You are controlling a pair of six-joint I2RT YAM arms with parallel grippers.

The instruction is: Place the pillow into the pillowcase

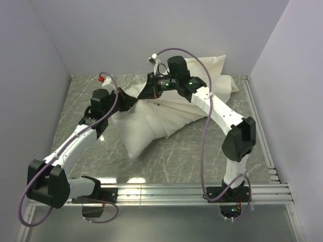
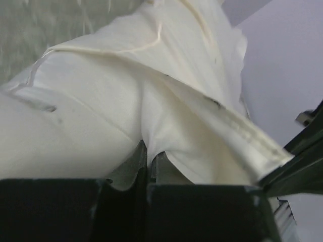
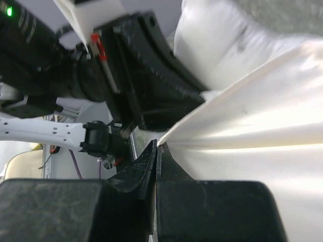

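Note:
The cream pillowcase (image 1: 151, 123) lies bunched across the middle of the table, its upper left corner lifted. My left gripper (image 1: 125, 103) is shut on that corner, and the fabric (image 2: 126, 101) is pinched between its jaws (image 2: 148, 156). Right beside it my right gripper (image 1: 145, 92) is shut on the pillowcase edge (image 3: 242, 126), which it pulls taut from the jaw tips (image 3: 157, 146). The white pillow (image 1: 209, 68) shows plump at the front left, below the grippers.
The table top is grey marble-patterned (image 1: 81, 101), enclosed by pale walls at left, back and right. A metal rail (image 1: 202, 191) runs along the near edge by the arm bases. The left gripper body (image 3: 146, 75) looms close in the right wrist view.

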